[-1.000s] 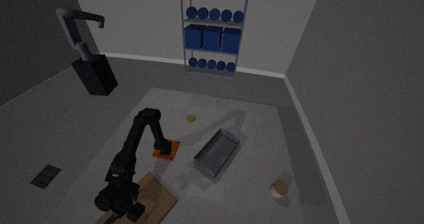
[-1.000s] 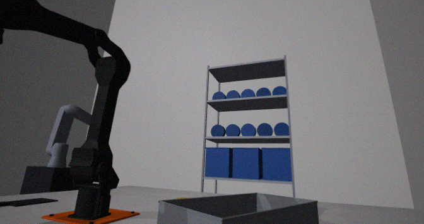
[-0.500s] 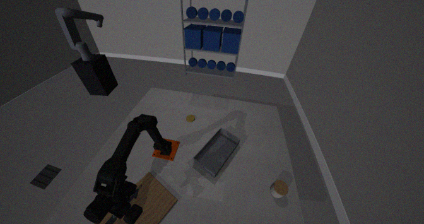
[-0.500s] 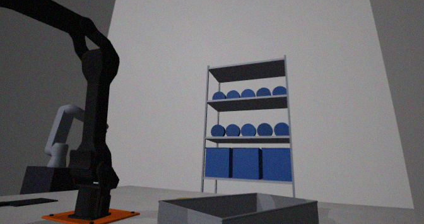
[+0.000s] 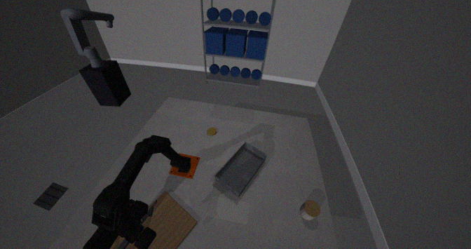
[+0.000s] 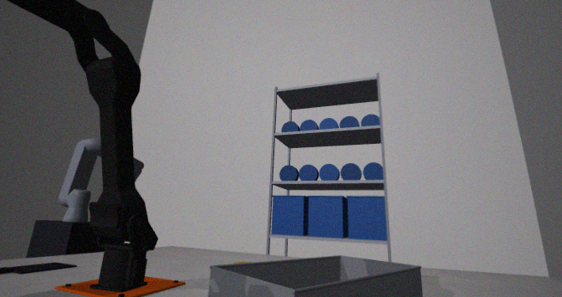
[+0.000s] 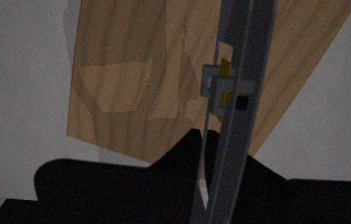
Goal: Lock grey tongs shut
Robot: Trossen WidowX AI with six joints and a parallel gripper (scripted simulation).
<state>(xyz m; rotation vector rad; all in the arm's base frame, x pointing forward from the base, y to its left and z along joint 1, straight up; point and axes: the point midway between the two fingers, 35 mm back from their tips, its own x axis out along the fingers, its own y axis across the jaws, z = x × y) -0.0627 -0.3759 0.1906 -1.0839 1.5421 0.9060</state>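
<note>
The arm [image 5: 127, 173] [image 6: 117, 140] covers part of the wooden board [image 5: 172, 222] [image 7: 121, 40] near the table's near left corner (the top view's lower edge crops the board too). The wrist view crops the tongs [image 7: 246, 60]; their tips are out of sight.
</note>
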